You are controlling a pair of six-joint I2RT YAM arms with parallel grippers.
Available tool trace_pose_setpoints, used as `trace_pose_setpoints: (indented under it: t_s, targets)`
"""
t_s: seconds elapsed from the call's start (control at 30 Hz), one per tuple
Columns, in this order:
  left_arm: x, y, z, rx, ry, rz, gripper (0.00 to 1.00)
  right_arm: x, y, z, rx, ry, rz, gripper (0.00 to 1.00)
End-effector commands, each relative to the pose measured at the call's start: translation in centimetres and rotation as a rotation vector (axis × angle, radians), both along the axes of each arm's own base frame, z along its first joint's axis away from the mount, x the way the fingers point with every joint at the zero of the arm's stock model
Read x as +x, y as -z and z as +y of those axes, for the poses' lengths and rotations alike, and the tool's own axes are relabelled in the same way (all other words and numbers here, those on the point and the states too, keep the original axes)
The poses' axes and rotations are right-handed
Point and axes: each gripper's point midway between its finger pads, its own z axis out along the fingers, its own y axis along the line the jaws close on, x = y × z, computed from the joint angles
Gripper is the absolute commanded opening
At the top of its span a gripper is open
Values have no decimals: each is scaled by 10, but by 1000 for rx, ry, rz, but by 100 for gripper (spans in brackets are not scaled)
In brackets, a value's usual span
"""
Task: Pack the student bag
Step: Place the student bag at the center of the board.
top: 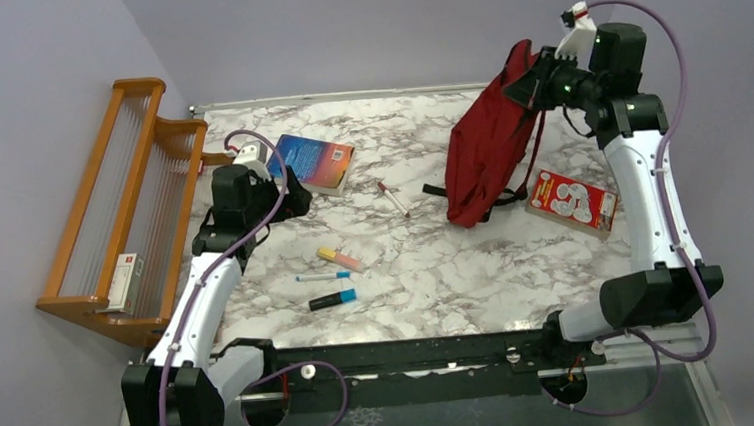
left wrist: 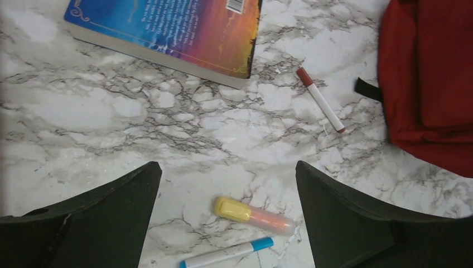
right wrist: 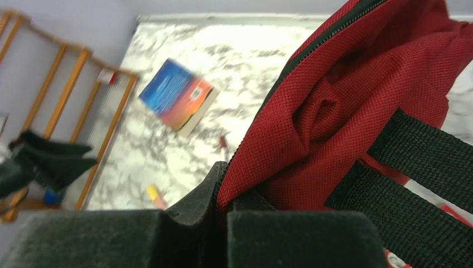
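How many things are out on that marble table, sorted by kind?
Pens and highlighters: 4 (red-capped pen, blue-capped pen, yellow-capped highlighter, black-and-blue highlighter)
Blue-and-orange book: 1
Red-and-white flat box: 1
Red fabric backpack: 1
Total: 7

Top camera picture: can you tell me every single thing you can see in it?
student bag: one, red with black straps, far right, top held up
book: one, blue and orange, far left
red-capped marker: one, white, between book and bag
yellow-capped highlighter: one, orange, middle
blue-capped marker: one, white, just below it
dark highlighter: one, black and blue, nearest pen
flat box: one, red and white, right of bag
wooden rack: one, orange-brown, left edge
small box: one, white and red, on rack
table: one, white marble
left arm: one, white and black, jaws open by book
right arm: one, white and black, jaws shut on bag's top
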Motion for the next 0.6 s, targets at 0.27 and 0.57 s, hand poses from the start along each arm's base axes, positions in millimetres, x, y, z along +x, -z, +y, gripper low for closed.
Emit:
trace_pose_setpoints:
  t_s: [0.27, 0.57]
  targets:
    - [2, -32, -37, -51, 180, -101, 92, -103, 31, 56, 43, -306, 49, 1]
    - [7, -58, -89, -114, 273, -130, 92, -128, 116, 17, -78, -73, 206, 1]
